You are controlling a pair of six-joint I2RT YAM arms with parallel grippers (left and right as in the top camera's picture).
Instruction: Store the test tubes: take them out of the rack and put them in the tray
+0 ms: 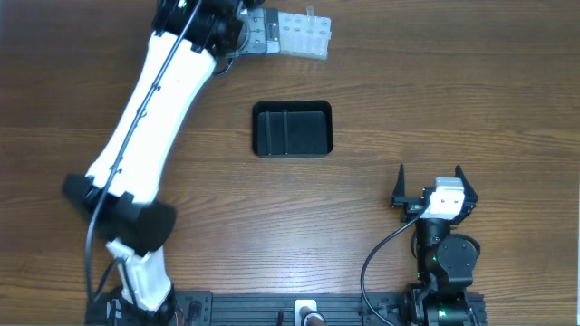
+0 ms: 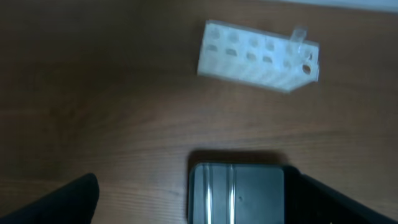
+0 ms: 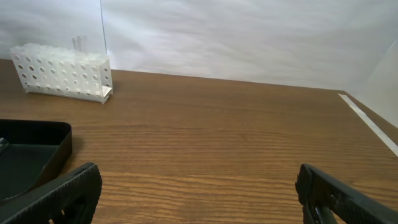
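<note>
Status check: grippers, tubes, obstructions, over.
Left gripper open, empty, raised beside rack; right gripper open, empty, far from rack and tray. A test tube stands in rack. Nothing blocking.

A broad brown wood-grain tabletop (image 1: 471, 81), evenly lit by soft diffuse light with no hard shadows, runs back to a plain white, faintly uneven wall (image 3: 249, 37) standing along its far edge, while a narrow pale strip (image 3: 368, 123) borders the tabletop at one side.
</note>
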